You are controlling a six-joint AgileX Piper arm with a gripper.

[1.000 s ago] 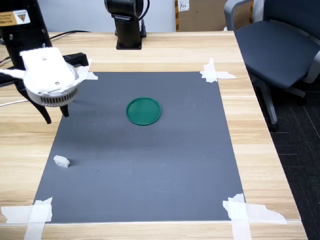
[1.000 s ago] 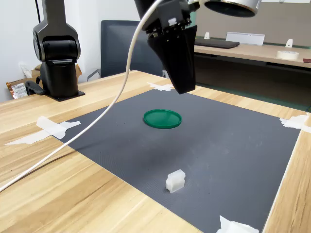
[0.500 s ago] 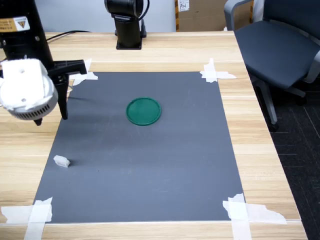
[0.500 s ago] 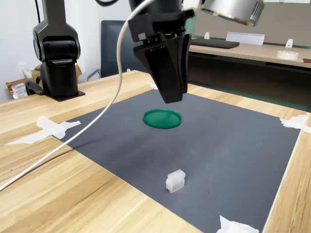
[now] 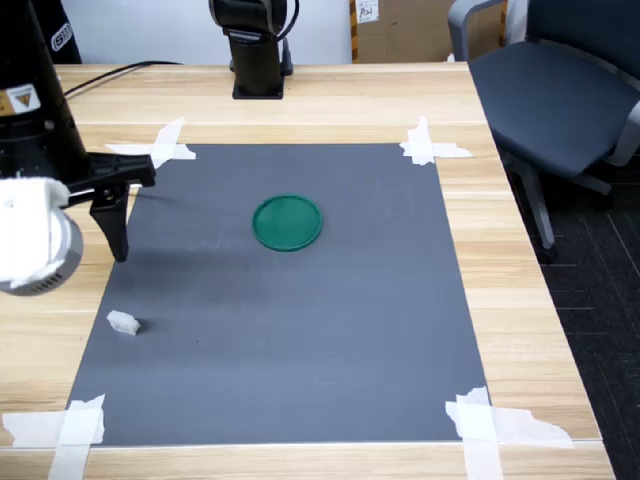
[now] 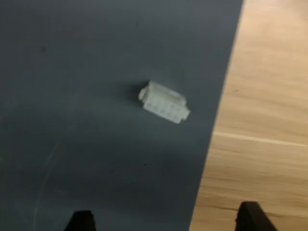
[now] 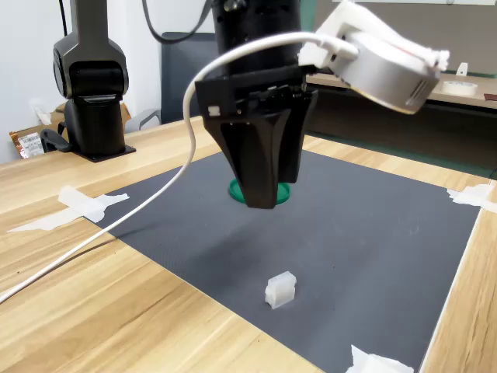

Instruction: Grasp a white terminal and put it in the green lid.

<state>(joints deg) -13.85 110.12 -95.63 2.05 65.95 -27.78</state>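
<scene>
At the left edge of the first exterior view, the hand [image 5: 112,245] is seen raised above the left border of the dark grey mat [image 5: 330,330], carrying nothing. In the wrist view its two black fingertips [image 6: 81,220] are seen well apart, so the jaws are recorded as spread. The white terminal [image 5: 123,322] is found at lower left of the first exterior view, lying on the mat just inside its left edge, untouched; in the wrist view it [image 6: 164,102] is seen tilted. The green lid [image 5: 287,221] is located near mid-frame, flat on the mat, well apart from the terminal. The wooden table [image 5: 520,300] is seen around the mat. White tape strips [image 5: 430,145] are noted at the mat's corners.
</scene>
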